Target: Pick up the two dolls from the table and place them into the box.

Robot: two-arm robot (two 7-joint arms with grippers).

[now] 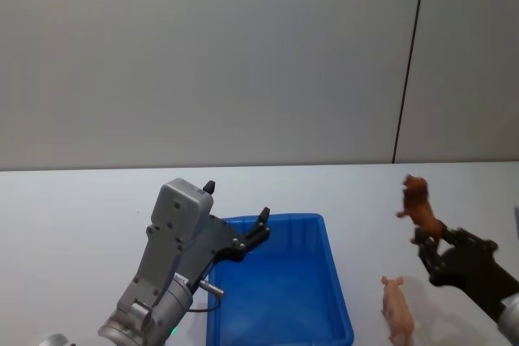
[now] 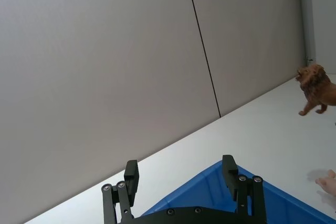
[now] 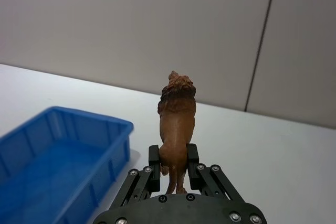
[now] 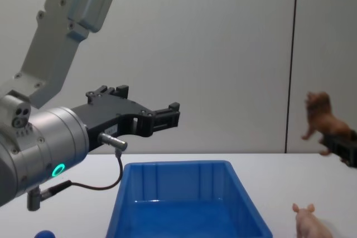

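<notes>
The right gripper point(image 3: 173, 160) pinches the brown lion point(image 3: 177, 114) by its back end and holds it up in the air, off to the right of the blue box point(image 1: 276, 218). The pink pig point(image 1: 398, 309) is on the white table point(image 1: 81, 200), near the box's right wall. The left gripper point(image 2: 180, 167) hangs over the box's far left corner with its fingers spread wide

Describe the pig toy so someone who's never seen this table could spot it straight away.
Find the blue box on the white table; the pig is on the tabletop just to the robot's right of it. It is pale pink and smooth, whereas the nearby lion is reddish-brown, shaggy and held in the air by the right pincer.
</notes>
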